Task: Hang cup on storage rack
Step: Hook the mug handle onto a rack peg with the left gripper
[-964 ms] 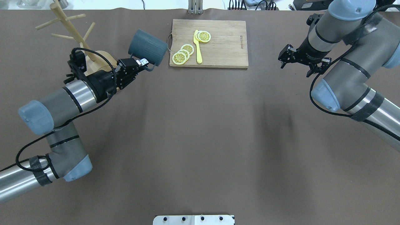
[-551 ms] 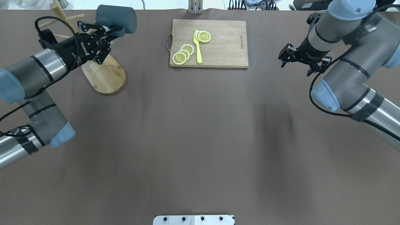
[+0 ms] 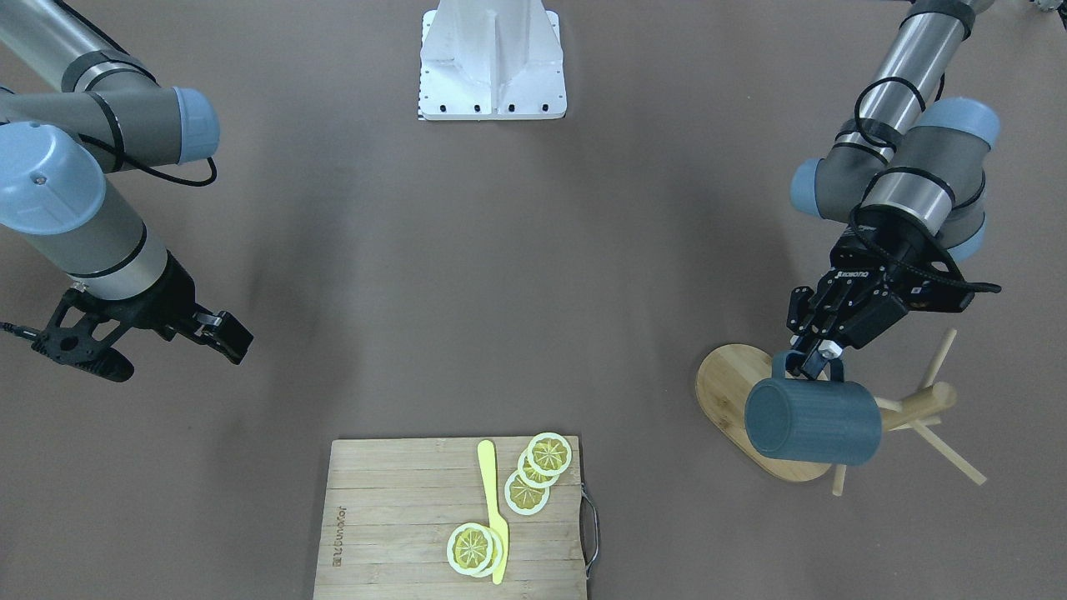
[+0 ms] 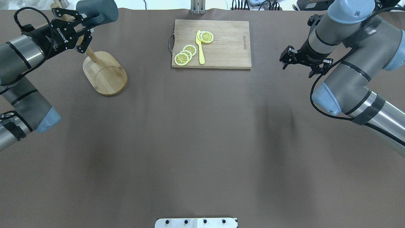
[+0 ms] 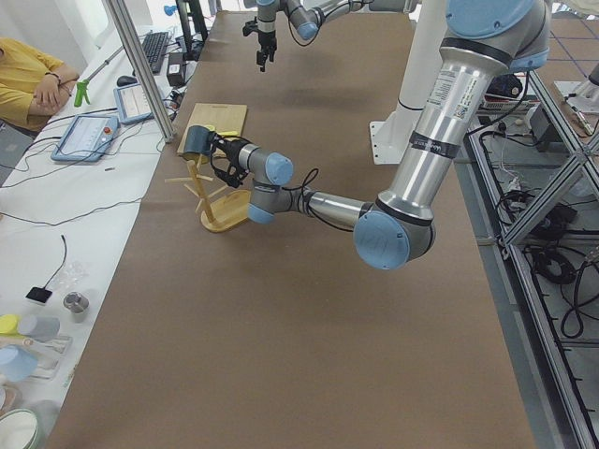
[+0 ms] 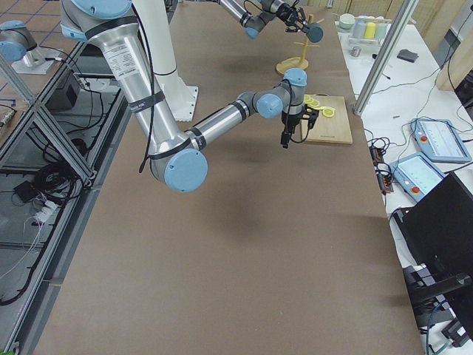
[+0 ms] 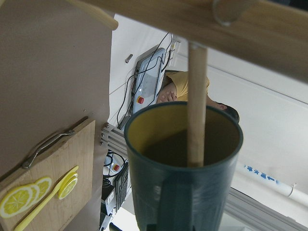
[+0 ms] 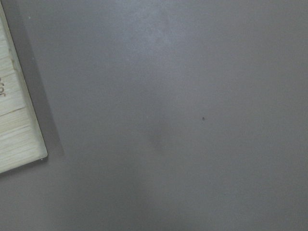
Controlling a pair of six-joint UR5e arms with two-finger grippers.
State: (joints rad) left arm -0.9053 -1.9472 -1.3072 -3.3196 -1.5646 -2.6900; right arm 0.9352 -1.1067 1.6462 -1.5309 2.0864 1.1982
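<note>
The dark teal cup (image 4: 98, 11) lies on its side, high up at the top of the bamboo storage rack (image 4: 106, 74) at the table's far left. My left gripper (image 4: 86, 22) is shut on the cup's handle. From the front, the cup (image 3: 813, 423) hangs over the rack's oval base (image 3: 725, 387), next to the post and pegs (image 3: 921, 406). In the left wrist view a thin peg (image 7: 196, 96) runs down across the cup's yellowish mouth (image 7: 185, 144), and its lower end is hidden behind the near rim. My right gripper (image 3: 158, 350) is open and empty above the bare table.
A slatted wooden cutting board (image 4: 211, 44) with a metal handle lies at the back middle. It holds lemon slices (image 4: 185, 54) and a yellow knife (image 4: 200, 47). A white mount plate (image 4: 196, 222) sits at the near edge. Operators' desks stand beyond the far edge.
My left arm has swung the cup up and to the left, from beside the cutting board to the top of the rack. The right arm has barely moved.
</note>
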